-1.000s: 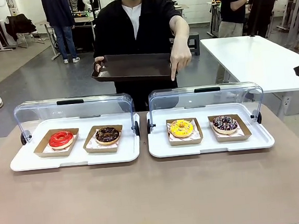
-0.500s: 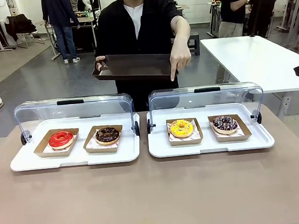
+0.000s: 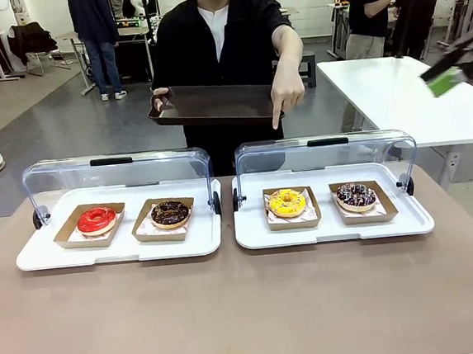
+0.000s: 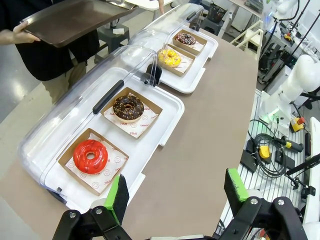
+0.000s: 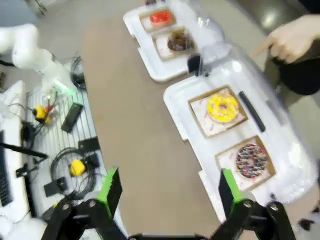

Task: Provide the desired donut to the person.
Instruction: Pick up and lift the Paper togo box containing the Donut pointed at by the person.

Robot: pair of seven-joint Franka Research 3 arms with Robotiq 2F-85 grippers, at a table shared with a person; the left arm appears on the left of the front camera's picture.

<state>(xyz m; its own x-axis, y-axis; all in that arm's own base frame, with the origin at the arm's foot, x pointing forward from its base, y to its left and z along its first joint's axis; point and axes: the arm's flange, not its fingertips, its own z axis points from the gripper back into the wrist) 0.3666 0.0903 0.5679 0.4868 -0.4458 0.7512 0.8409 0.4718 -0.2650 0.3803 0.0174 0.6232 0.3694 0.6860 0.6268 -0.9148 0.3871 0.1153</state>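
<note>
The person [image 3: 216, 38] in a black shirt holds a dark tray [image 3: 214, 104] in one hand and points a finger [image 3: 276, 120] down at the yellow donut [image 3: 287, 201]. It sits in a cardboard boat beside a sprinkled chocolate donut [image 3: 356, 195]. A red donut [image 3: 97, 220] and a chocolate donut [image 3: 170, 213] lie in the left case. My left gripper [image 4: 177, 192] hangs open above the table's left end, holding nothing. My right gripper [image 5: 170, 190] is open and empty, high off the right end, seen blurred at the front view's upper right [image 3: 447, 72].
Two white trays [image 3: 122, 245] [image 3: 332, 228] carry the donuts, each with a clear hinged lid [image 3: 116, 175] standing open at the far side. Bare brown tabletop [image 3: 248, 308] stretches along the near side. A white table [image 3: 403, 96] stands behind on the right.
My right gripper has risen and swung in from the front view's right edge, and shows motion blur. The person keeps pointing at the yellow donut. The donuts have not moved.
</note>
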